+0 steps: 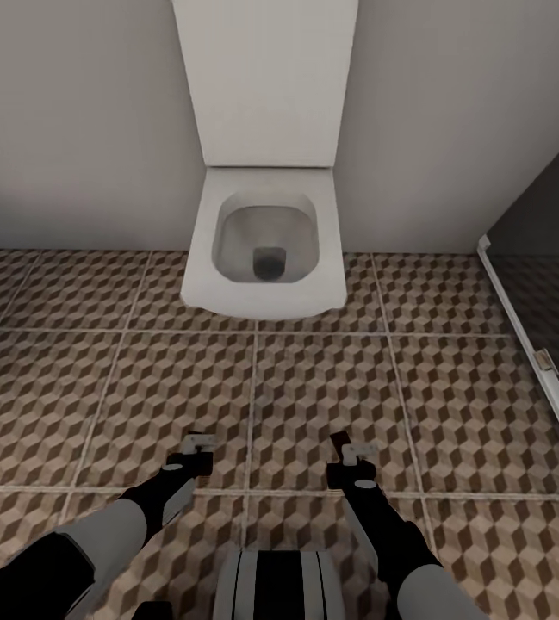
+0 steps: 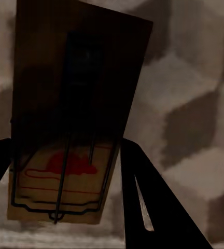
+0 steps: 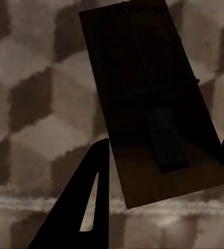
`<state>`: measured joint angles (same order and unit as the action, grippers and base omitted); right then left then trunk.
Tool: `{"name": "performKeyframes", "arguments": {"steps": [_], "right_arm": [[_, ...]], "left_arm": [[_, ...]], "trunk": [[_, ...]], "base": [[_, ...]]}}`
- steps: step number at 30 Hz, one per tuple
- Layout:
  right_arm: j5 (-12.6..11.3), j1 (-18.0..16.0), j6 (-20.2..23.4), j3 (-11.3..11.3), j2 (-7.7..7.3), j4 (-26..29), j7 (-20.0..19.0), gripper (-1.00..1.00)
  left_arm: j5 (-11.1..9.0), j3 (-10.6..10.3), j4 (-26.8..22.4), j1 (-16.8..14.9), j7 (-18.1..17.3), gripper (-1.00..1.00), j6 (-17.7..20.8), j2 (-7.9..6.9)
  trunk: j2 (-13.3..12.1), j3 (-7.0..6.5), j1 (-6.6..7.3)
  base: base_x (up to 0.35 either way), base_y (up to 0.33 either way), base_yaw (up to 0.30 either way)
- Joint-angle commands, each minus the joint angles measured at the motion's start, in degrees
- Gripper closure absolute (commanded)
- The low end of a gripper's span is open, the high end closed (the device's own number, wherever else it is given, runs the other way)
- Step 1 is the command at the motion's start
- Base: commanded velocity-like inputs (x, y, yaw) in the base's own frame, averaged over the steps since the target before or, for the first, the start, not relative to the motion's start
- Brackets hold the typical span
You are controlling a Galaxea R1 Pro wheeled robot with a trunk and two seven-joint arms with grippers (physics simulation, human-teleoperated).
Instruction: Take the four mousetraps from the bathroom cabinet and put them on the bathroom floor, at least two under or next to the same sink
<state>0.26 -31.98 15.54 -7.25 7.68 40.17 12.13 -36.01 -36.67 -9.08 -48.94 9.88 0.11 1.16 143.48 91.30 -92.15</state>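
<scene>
You are carrying two mousetraps, one clenched in the left gripper (image 2: 65, 171) and one in the right gripper (image 3: 164, 171), over the bathroom floor (image 1: 313, 379) before the toilet (image 1: 266, 250), so you are needing to find the sink next.

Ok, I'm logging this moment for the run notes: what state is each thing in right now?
Left gripper: shut on a mousetrap, held over the bathroom floor.
Right gripper: shut on a second mousetrap, above the floor.
Toilet: lid up, bowl open.
</scene>
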Motion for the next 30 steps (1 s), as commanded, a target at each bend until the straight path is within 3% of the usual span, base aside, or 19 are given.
{"name": "performKeyframes", "arguments": {"steps": [1, 30], "right_arm": [[-0.03, -0.01, 0.38, -0.23, -0.03, 0.08, 0.35, 1.00], [-0.04, -0.01, 0.37, -0.23, -0.03, 0.08, 0.35, 1.00]], "left_arm": [[-0.29, -0.51, -0.05, -0.02, 0.49, 1.00, 0.03, -0.01], [-0.29, -0.51, -0.06, -0.02, 0.49, 1.00, 0.04, -0.01]], "trunk": [[0.01, 0.03, -0.01], [0.01, 0.03, -0.01]], "base": [[0.193, -0.004, 0.000], [0.185, 0.000, 0.000]]}}
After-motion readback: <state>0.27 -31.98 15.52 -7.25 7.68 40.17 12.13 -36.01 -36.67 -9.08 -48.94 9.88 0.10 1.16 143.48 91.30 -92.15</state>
